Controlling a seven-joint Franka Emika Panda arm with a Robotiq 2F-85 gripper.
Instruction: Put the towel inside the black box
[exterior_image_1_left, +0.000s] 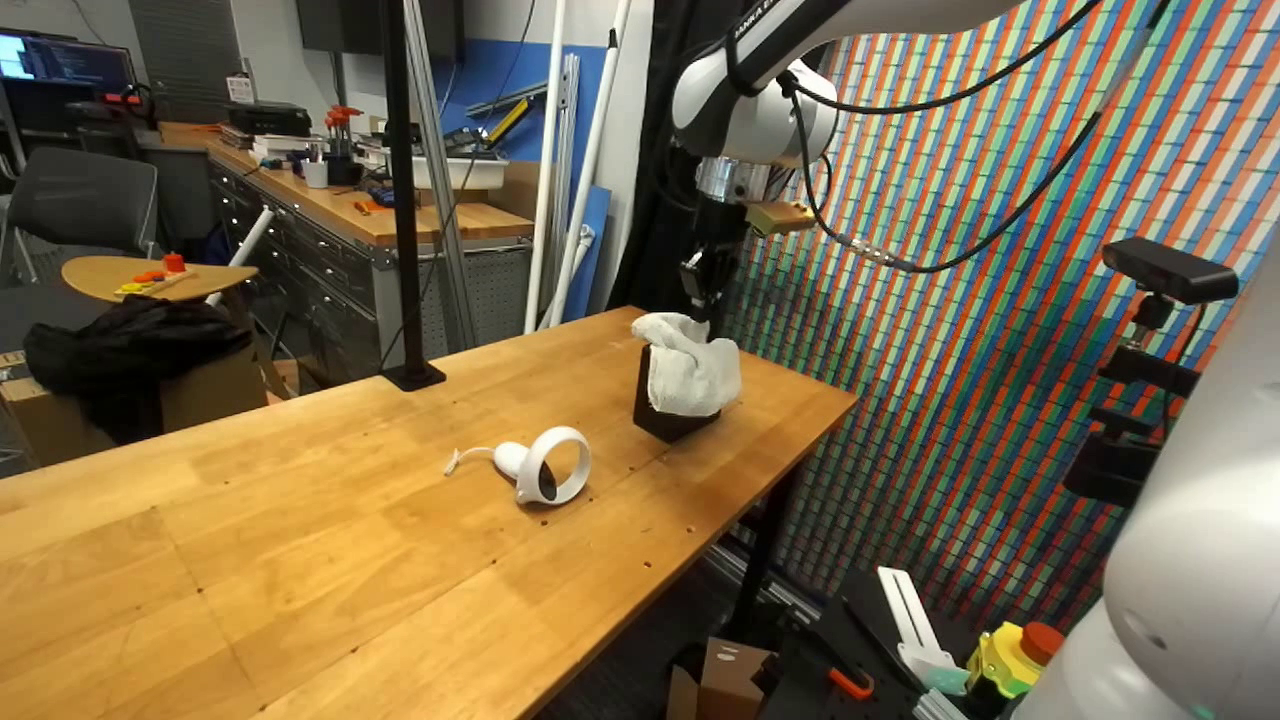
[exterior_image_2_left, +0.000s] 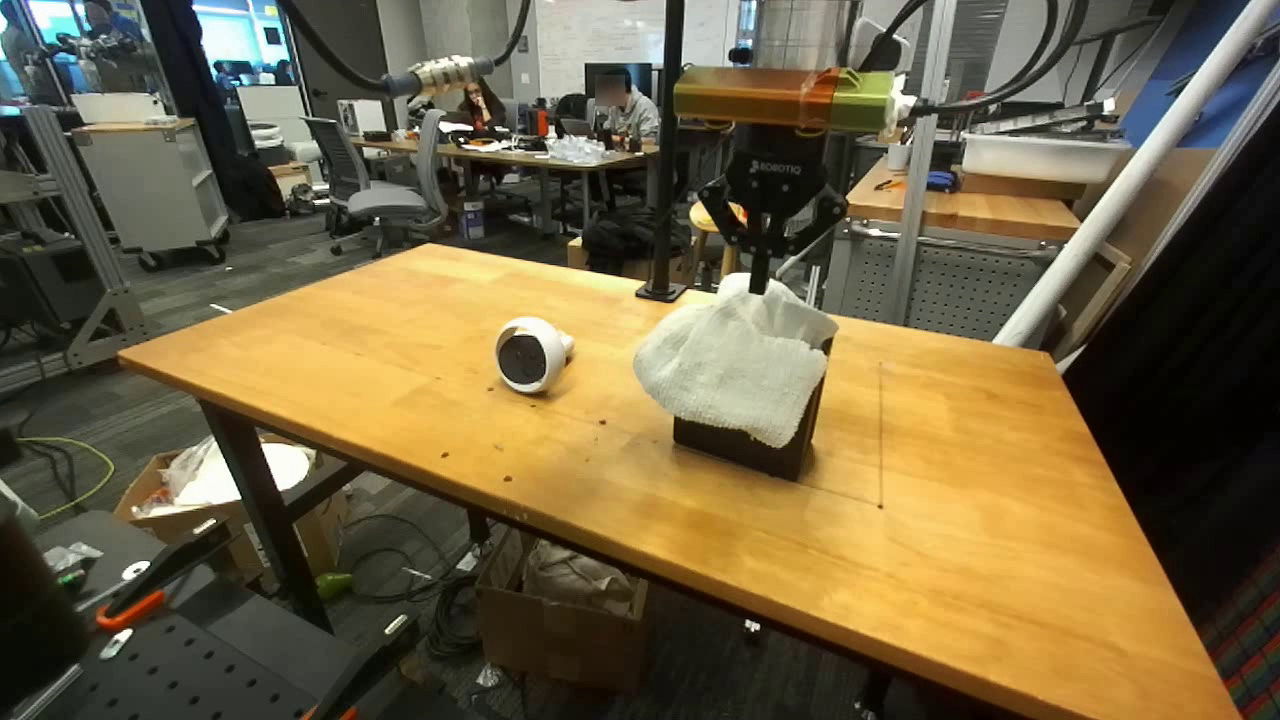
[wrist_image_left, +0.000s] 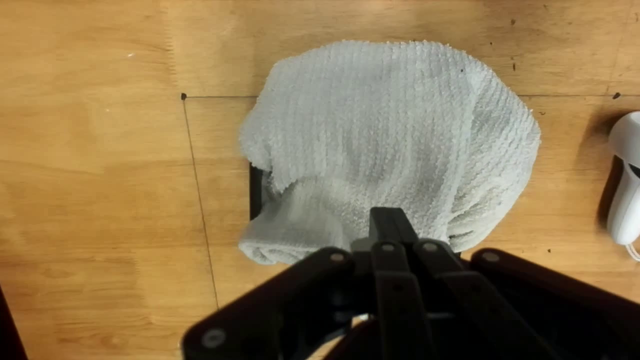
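Observation:
A white towel (exterior_image_1_left: 693, 375) is draped over the top of the black box (exterior_image_1_left: 672, 428) and hangs over its sides. In an exterior view the towel (exterior_image_2_left: 735, 350) covers most of the box, with the dark lower wall (exterior_image_2_left: 740, 452) showing. In the wrist view the towel (wrist_image_left: 360, 125) hides the opening except for a dark strip of box (wrist_image_left: 255, 192) at left. My gripper (exterior_image_2_left: 758, 285) points down over the towel's top. In the wrist view its fingers (wrist_image_left: 392, 217) are shut together with no cloth visible between them. The tips touch the towel.
A white ring-shaped controller (exterior_image_1_left: 510, 459) with a short cord lies on the wooden table (exterior_image_1_left: 330, 530) beside the box. It also shows in an exterior view (exterior_image_2_left: 528, 357) and the wrist view (wrist_image_left: 625, 210). A black pole (exterior_image_2_left: 660, 291) stands at the table's edge.

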